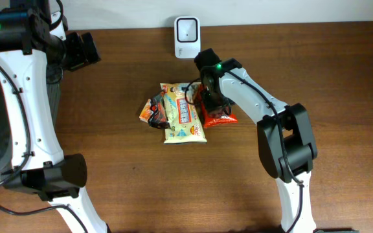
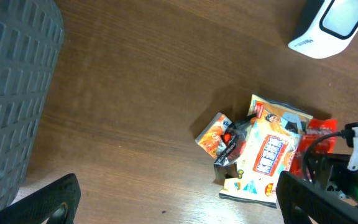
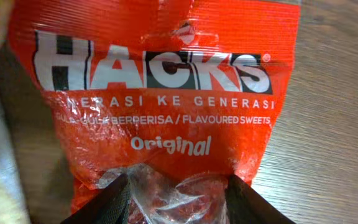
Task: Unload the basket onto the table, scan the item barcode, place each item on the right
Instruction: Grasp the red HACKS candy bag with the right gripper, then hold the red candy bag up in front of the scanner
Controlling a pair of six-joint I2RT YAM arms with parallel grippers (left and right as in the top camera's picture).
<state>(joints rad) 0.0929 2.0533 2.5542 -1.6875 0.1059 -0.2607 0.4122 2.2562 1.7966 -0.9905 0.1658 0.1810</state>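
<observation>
Right pincer about to grip red Hacks bag, lettering legible only from its wrist, left pincer released

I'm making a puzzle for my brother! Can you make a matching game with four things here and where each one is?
Things: 1 scanner; 2 red sweets bag; 3 yellow snack pack; 4 grey bin.
Places: A under the right gripper; B far left, off on its own; C back edge of the table; D beside the orange packet.
Pairs: 1-C, 2-A, 3-D, 4-B.
</observation>
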